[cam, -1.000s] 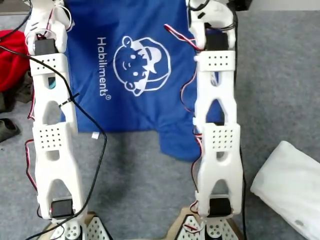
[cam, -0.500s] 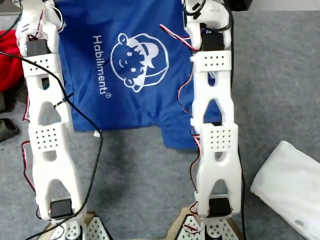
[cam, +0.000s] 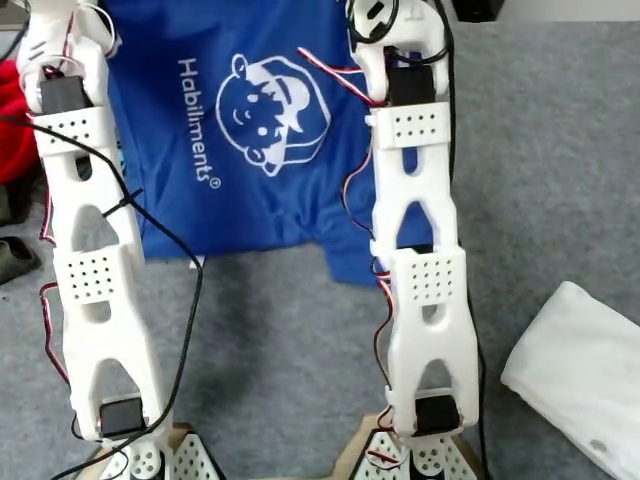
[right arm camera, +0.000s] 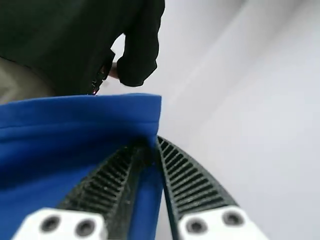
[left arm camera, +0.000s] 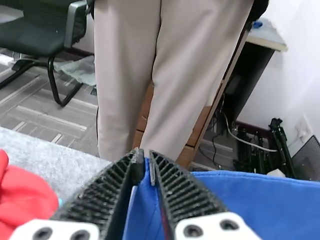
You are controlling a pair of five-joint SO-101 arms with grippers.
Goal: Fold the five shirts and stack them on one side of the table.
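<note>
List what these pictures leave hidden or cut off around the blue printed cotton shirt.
- Blue printed shirt: high view, far end cut by the top edge; sides covered by the white arms.
- Red fabric: high view, cut by the left edge; garment type unclear.
- White bundle: high view, cut by the right edge; whether a shirt, unclear.

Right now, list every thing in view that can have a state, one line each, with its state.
blue shirt, unfolded, print up, far edge pinched by both grippers.
left gripper, shut on the blue shirt's edge.
right gripper, shut on the blue shirt's edge.
red garment, bunched, not folded.
white cloth, lying in a bundle, apart from the arms.
</note>
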